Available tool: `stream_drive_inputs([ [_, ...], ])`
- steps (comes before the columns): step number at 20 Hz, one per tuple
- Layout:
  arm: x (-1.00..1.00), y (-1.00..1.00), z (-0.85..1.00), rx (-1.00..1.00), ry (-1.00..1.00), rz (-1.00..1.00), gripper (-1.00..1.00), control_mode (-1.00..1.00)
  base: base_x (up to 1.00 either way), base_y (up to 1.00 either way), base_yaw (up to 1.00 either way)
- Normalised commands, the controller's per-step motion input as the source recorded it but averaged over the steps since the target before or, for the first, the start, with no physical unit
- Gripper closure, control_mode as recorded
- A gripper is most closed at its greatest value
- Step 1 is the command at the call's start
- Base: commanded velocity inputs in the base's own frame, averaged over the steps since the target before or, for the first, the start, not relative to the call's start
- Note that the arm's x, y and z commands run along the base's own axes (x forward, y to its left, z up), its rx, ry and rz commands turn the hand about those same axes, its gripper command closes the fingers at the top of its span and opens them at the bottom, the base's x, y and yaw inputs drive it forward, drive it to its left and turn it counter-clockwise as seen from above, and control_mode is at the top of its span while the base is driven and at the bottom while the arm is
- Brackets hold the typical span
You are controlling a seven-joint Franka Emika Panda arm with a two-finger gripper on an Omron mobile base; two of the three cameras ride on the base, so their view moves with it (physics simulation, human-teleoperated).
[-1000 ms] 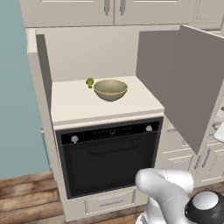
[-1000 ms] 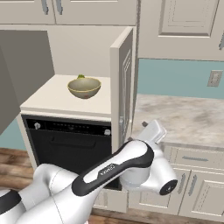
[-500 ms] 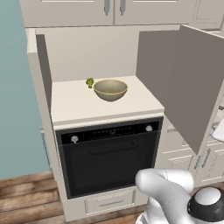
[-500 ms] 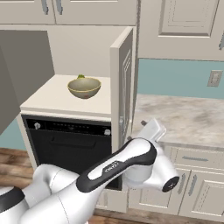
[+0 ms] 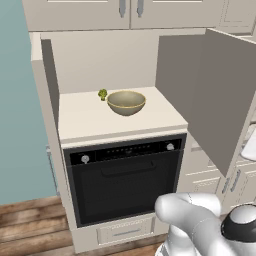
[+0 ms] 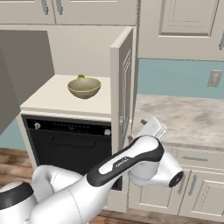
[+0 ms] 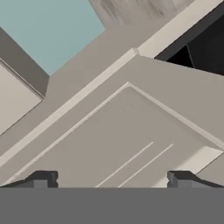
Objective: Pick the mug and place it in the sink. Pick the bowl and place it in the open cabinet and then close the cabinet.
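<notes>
The olive-tan bowl [image 5: 126, 102] [image 6: 84, 87] sits upright on the floor of the open cabinet [image 5: 105, 60], above the black oven. Both cabinet doors stand open. My gripper [image 7: 111, 179] is open with nothing between its fingertips [image 7: 42, 178]. It faces the raised-panel outer face of the right door [image 7: 131, 131] from very close. In the right base view my arm reaches up beside that door [image 6: 124, 87], on its counter side. The mug and the sink are out of view.
A tiny green broccoli-like item [image 5: 102, 93] lies just behind the bowl. The black oven [image 5: 125, 185] is below the cabinet. A marbled counter [image 6: 188, 118] runs to the right, with low cabinets under it and cream upper cabinets [image 6: 183, 26] above.
My arm has shifted only slightly beside the right door. The bowl and both doors have stayed where they were.
</notes>
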Motion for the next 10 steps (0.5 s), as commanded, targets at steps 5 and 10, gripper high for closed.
stream_drive_inputs([
  [5,0.00,0.11,-0.13,0.00,0.00,0.04,-1.00,-1.00,0.00,0.00,0.00],
  [10,0.00,0.22,-0.06,0.00,-0.01,0.04,-1.00,-1.00,0.00,0.00,0.00],
])
